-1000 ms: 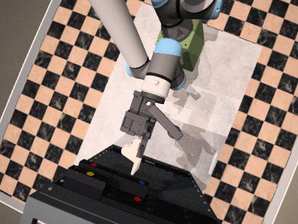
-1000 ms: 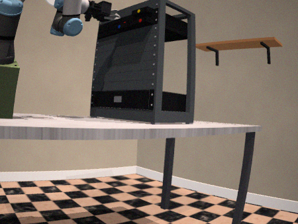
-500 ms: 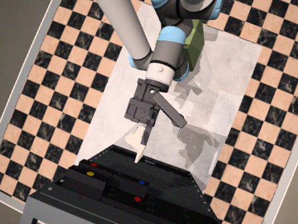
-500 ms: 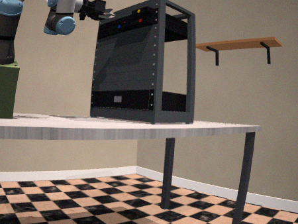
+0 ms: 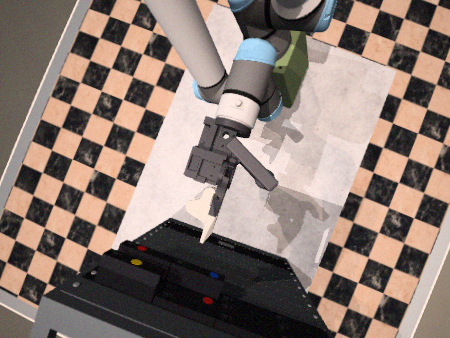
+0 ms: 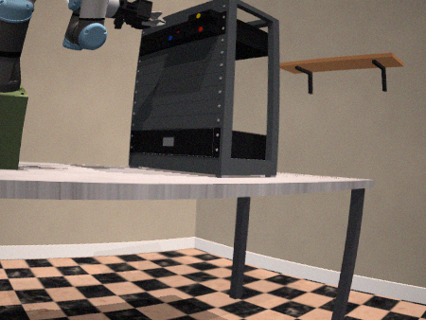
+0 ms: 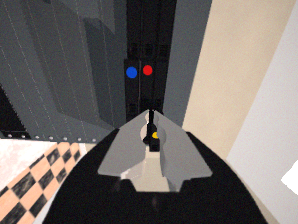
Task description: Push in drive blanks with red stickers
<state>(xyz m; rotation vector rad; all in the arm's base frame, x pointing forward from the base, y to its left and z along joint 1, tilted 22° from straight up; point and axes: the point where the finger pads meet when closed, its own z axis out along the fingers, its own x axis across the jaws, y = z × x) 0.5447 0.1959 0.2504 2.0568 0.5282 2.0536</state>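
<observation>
The rack's (image 5: 240, 260) near end ran off the overhead picture's bottom edge. The arm's (image 6: 28, 28) upper part was cropped in the side view. In the wrist view, the fingertips covered part of the yellow-stickered blank (image 7: 154, 136).

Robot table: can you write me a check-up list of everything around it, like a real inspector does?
Surface: pale table on dark legs, carrying the rack.
Job's things: dark rack stands upright; its top row of drive blanks shows red stickers, a blue sticker and a yellow sticker.
Clutter: nothing seen.
Grippers: gripper shut, holding nothing, tips near the rack's upper front edge.
Cables: nothing seen.
Surroundings: checkered floor, beige walls, wooden wall shelf, green arm pedestal.
</observation>
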